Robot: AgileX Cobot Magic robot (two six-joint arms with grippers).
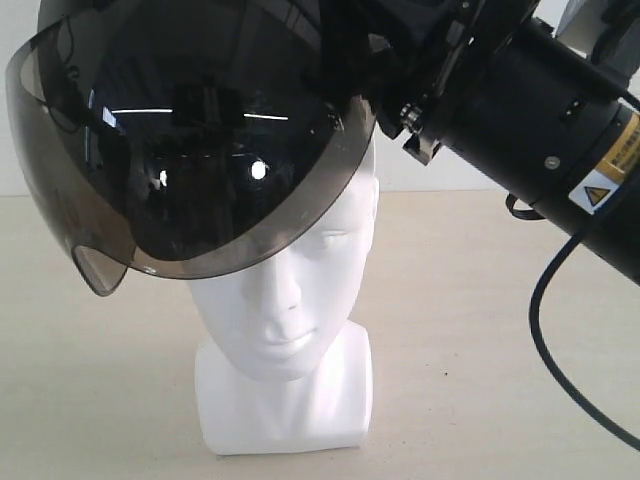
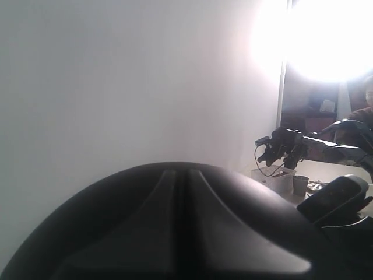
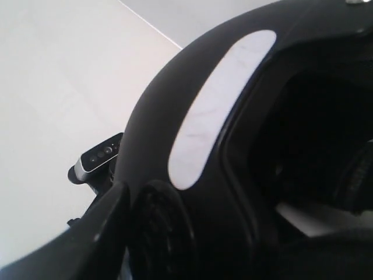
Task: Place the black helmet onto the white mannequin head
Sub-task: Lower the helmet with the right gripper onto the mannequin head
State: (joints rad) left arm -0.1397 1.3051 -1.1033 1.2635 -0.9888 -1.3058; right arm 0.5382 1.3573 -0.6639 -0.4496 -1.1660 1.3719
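Step in hand: seating. The black helmet (image 1: 200,150) is still held up above and in front of the white mannequin head (image 1: 290,310), so the placing is not yet done.
Right tool (image 1: 405,110): up against the helmet's side edge. Its jaws are hidden behind the shell, so I cannot tell how wide they stand or whether they grip the rim.
Left tool: partly seen in the right wrist view, just beyond the helmet's edge; its wrist camera looks across the helmet's shell from close by.
Helmet from the right tool: touching or just beside its tip, spreading away from it over the head.
Visor: tinted, tilted, and lower on the side far from the tool. It hides the brow from view and leaves nose and mouth bare.
Mannequin head from the right tool: below and just ahead of it, upright on the tabletop (image 1: 480,350).
Next move calls for: probably lowering the still-held helmet onto the head. The tilt suggests a levelling nudge first.
Risk: a snagged rim could twist the helmet or tip the head.
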